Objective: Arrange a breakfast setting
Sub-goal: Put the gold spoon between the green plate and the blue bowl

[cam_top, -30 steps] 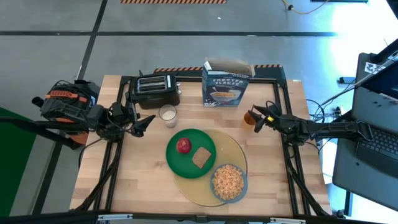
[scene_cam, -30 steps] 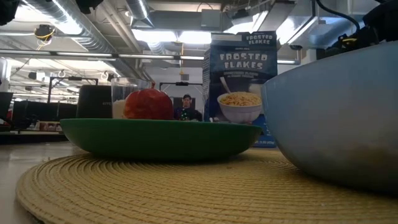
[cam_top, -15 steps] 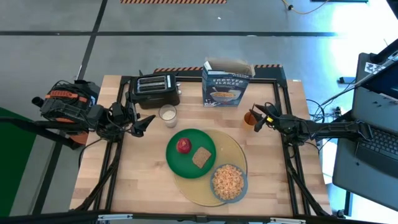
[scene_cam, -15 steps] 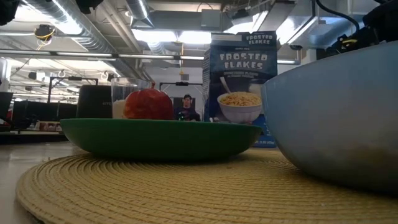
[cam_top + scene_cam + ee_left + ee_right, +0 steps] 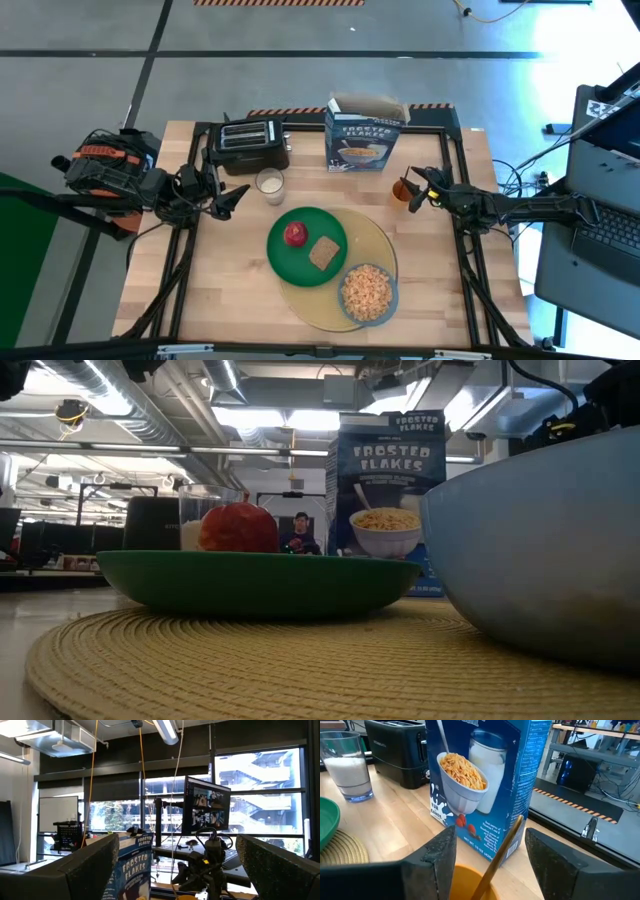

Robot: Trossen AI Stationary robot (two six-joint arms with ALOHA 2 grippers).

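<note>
The round yellow mat (image 5: 385,250) lies near the table's front. On it stand the green plate (image 5: 300,262), with the red apple (image 5: 295,234) and toast slice (image 5: 323,252), and the blue-grey bowl (image 5: 367,292) full of cereal. The blue cereal box (image 5: 362,135) stands at the far edge. The milk glass (image 5: 269,184) stands left of it. My right gripper (image 5: 420,190) is open, level, with its fingers on either side of the stick in the orange cup (image 5: 470,882), which stands on the table. My left gripper (image 5: 238,197) is open and empty beside the milk glass.
A black toaster (image 5: 250,143) stands at the far left, behind the milk glass. Bare wood lies at the table's near left and near right. A laptop (image 5: 600,220) sits beyond the table's right edge. A person shows far off in the low view (image 5: 300,532).
</note>
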